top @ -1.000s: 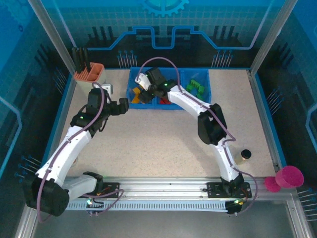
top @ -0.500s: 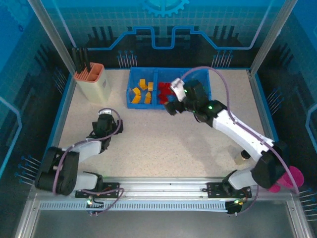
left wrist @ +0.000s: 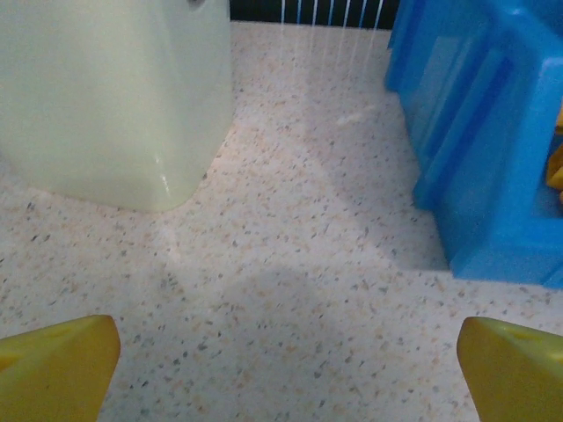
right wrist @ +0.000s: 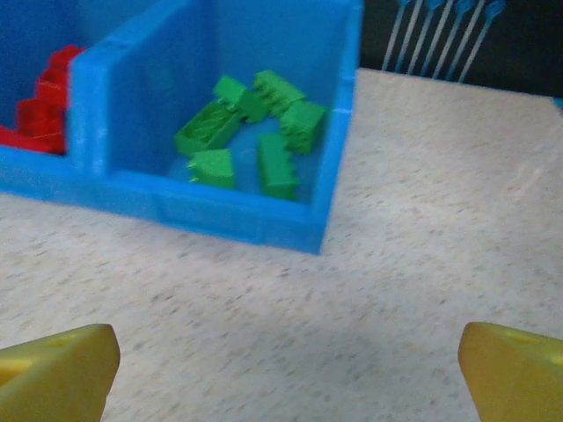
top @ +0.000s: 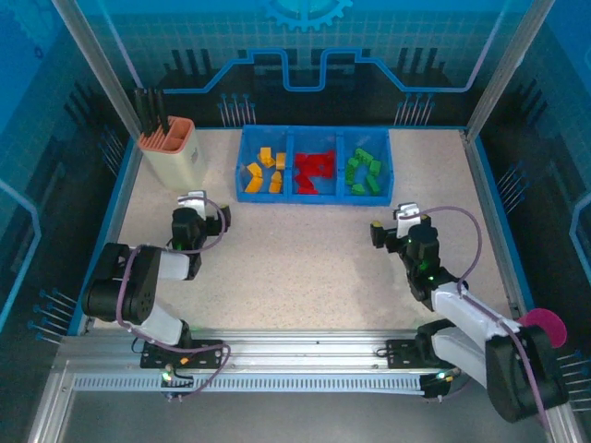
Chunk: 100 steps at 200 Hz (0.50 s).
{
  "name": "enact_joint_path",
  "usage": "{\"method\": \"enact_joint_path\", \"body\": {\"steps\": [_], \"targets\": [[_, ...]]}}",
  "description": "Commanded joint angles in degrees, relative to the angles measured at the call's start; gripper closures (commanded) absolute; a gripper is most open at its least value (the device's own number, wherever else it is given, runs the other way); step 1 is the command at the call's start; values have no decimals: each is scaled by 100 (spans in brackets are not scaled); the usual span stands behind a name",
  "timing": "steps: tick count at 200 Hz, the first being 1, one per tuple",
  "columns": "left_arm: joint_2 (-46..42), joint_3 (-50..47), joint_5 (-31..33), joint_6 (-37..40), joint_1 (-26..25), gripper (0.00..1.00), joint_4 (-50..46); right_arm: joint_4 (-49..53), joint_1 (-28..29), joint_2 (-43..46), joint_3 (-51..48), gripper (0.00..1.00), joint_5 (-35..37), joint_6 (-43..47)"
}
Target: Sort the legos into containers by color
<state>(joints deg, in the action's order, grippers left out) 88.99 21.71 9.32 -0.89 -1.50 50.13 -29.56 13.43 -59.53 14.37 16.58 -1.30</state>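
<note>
Speckled beige tabletop is bearing a blue plastic tray of colour-sorted bricks, lying 1 o'clock from the left gripper, 11 from the right gripper; both are gaping wide, empty.

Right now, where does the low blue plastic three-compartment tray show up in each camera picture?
Top external: low blue plastic tray at the table's far middle.
Left wrist: its end wall along the right side.
Right wrist: its right end, upper left, small green plastic bricks inside.
Shared landmark: the speckled beige tabletop.
</note>
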Motion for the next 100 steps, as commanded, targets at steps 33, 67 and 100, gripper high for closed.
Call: {"method": "enact_joint_path", "body": {"steps": [33,67,100], "targets": [[35,6,-258,136,18,1,332,-4790,-400,-3161,-252,0,-111,542],[25,8,-262,142,22,1,332,-4040,-471,-3054,17,0,-197,481],[13,7,-271,139,18,1,333,-2357,-739,-2898,760,0,-576,223]]}}
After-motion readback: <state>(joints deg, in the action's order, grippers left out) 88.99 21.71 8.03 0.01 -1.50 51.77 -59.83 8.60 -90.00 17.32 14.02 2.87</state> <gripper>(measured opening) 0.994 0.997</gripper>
